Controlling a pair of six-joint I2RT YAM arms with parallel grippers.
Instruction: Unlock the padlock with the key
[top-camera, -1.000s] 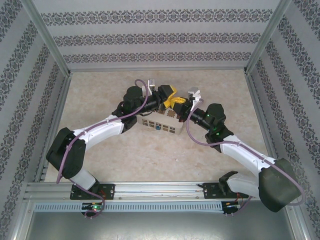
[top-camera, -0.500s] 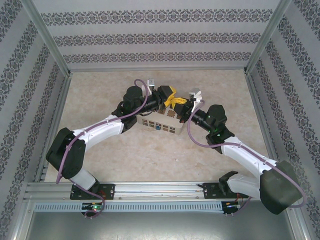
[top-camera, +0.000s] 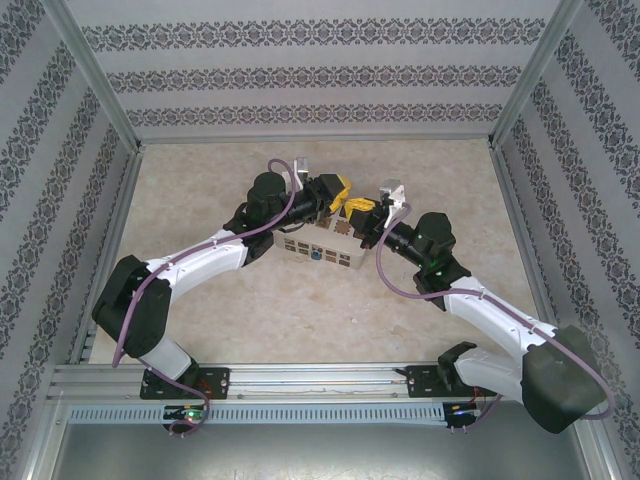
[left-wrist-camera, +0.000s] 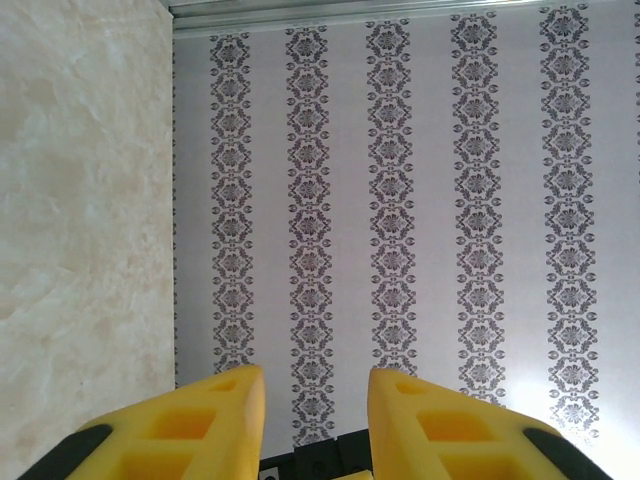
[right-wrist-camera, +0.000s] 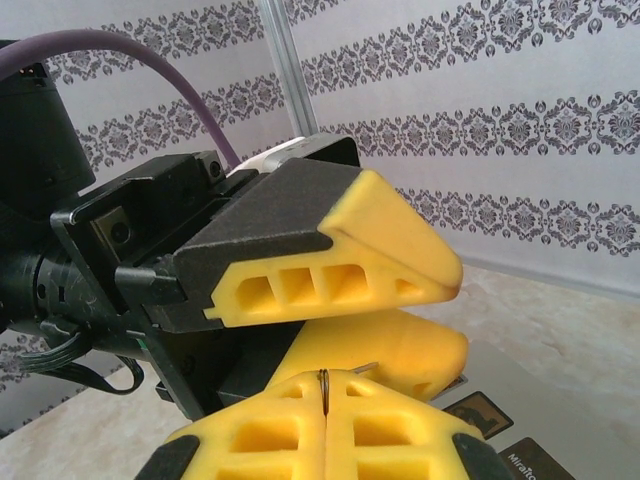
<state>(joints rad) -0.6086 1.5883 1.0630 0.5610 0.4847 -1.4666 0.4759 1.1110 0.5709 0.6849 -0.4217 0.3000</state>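
Above the patterned box (top-camera: 325, 247) on the bench (top-camera: 200, 180), the right tool (right-wrist-camera: 327, 392) pinches a thin metal sliver, presumably the key (right-wrist-camera: 324, 380), at its tips for handing over to the other tool, while the left tool (left-wrist-camera: 316, 388) sits alongside, part-open and empty.

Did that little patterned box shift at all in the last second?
No. The box sits in the same spot, judged against the metal rail along the near edge.

Place: enclosed robot test cell, lab-like
Walls: damask-striped panels (top-camera: 300, 75) at 9, 12 and 3 o'clock
Frame: aluminium posts (top-camera: 96, 80) at the corners
Floor: marbled tabletop (top-camera: 200, 180)
Mount: slotted rail (top-camera: 320, 376) at 6 o'clock
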